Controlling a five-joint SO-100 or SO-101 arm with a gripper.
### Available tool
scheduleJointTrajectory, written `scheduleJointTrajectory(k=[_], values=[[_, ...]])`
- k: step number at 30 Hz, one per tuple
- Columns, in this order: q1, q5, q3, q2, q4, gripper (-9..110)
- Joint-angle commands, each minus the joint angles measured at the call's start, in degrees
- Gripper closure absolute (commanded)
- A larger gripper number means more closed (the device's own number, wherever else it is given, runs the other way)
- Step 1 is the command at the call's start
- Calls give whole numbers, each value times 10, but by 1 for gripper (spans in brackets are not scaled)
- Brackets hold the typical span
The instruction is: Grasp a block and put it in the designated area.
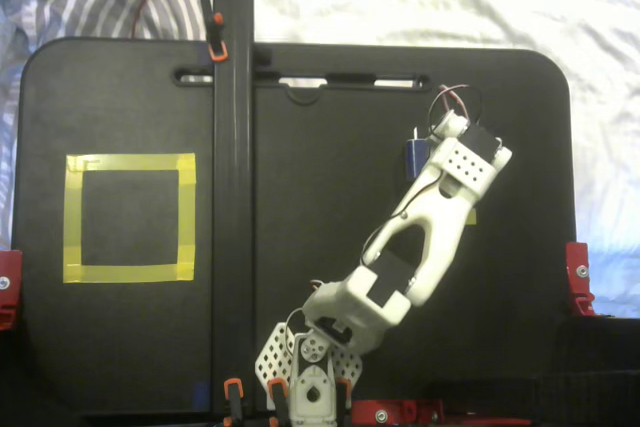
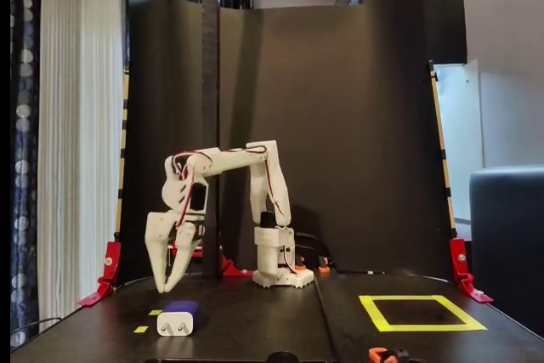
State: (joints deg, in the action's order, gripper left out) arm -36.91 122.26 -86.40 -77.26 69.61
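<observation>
The block (image 2: 178, 319) lies on the black board at the front left of a fixed view, blue on top, with a white end showing two prongs. In the overhead fixed view only a blue sliver of the block (image 1: 414, 157) shows beside the arm's wrist. My gripper (image 2: 166, 288) points down just behind and above the block, not touching it. Its fingers are shut, and nothing is held. Seen from above, the wrist (image 1: 462, 162) hides the fingertips. The designated area (image 2: 421, 312) is a yellow tape square at the right, which the overhead view puts at the left (image 1: 130, 162).
A black upright post (image 1: 232, 177) stands between the block's side and the yellow square. Tiny yellow tape marks (image 2: 140, 328) lie by the block. Red clamps (image 1: 577, 277) grip the board's edges, and an orange clamp (image 2: 387, 353) sits at the front. The arm's base (image 2: 276, 274) is at the middle of the board's back edge.
</observation>
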Motion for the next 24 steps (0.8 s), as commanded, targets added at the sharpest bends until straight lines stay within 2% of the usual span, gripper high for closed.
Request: scheduleJointTrajectory(k=[1,4,6,24], values=[[0,4,23,-4,-3,88],[2,9,23,-4,-3,71],[3,9,24,-4,-3,68],[4,27,25,17,-15,64]])
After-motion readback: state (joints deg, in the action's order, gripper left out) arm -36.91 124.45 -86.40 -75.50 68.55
